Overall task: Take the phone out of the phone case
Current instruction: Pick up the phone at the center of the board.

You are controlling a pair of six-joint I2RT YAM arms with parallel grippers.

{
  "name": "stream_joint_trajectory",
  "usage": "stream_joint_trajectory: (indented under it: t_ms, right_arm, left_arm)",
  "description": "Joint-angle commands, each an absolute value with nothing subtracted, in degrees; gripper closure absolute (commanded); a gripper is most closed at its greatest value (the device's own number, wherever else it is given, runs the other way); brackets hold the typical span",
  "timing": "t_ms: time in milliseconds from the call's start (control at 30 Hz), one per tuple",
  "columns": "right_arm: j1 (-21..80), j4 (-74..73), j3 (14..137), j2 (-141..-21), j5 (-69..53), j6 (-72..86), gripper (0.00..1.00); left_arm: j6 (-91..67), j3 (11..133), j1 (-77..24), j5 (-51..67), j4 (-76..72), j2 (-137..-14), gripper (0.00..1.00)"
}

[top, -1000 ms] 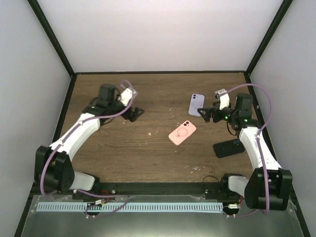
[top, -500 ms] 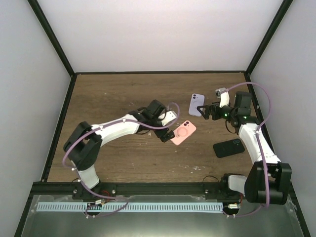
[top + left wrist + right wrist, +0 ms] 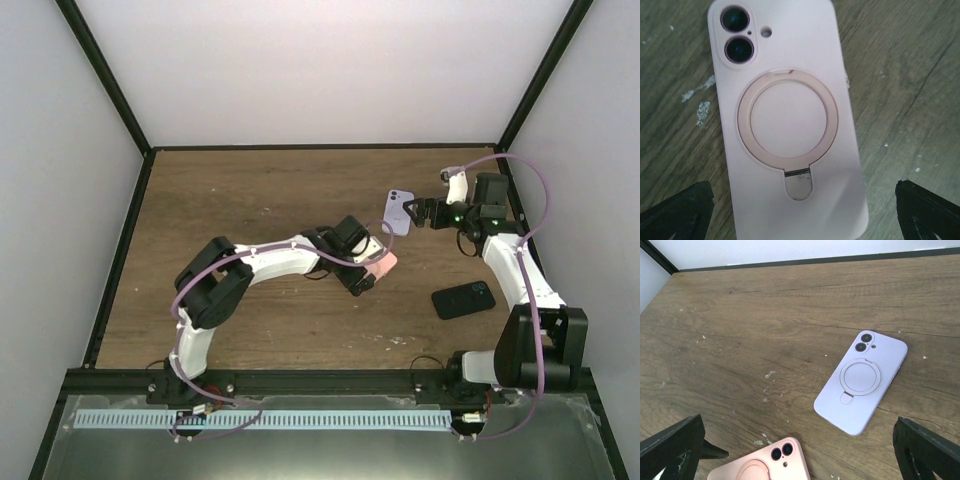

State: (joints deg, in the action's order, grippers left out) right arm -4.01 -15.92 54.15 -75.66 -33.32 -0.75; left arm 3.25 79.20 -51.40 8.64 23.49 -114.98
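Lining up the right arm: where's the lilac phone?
Top view, right of centre: the lilac phone lies beside the right tool, just beyond the pink phone.

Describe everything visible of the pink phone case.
The pink phone case is a matte rounded rectangle lying flat, back up, on the brown wooden table. It shows two dark camera lenses in a raised corner block, a flash hole, and a folded-flat ring stand with a metallic hinge tab. The open left pincer straddles its lower end without touching it.

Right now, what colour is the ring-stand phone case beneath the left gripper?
Pale pink, ring included; the pink phone case shows best in the left wrist view.
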Motion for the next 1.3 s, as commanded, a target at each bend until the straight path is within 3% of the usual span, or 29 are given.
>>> stream_joint_trajectory:
  t_ms: [0, 367, 733, 1033, 1267]
  right_arm:
    - [-4.57, -15.09, 57.47, -76.52, -33.46, 1.20, 0.00]
    - [-4.67, -15.46, 58.78, -77.55, -33.87, 3.17, 0.00]
    - [-4.69, -19.17, 60.83, -78.87, -36.81, -0.33, 0.00]
    - [-4.67, -25.95, 63.54, -79.33, -44.70, -5.63, 0.00]
    - [-4.66, -29.19, 63.06, -75.04, -64.92, -20.81, 0.00]
  left_arm:
    - [1.46, 81.33, -52.36, 5.67, 24.62, -117.89, 0.00]
    - [0.04, 86.40, -54.82, -2.72, 26.54, -124.29, 0.06]
    - [0.14, 86.26, -54.27, -2.41, 25.50, -122.55, 0.45]
    - [4.34, 77.98, -51.00, 8.54, 19.96, -107.27, 0.56]
    - [7.52, 74.16, -42.11, 34.67, 19.47, -94.12, 0.58]
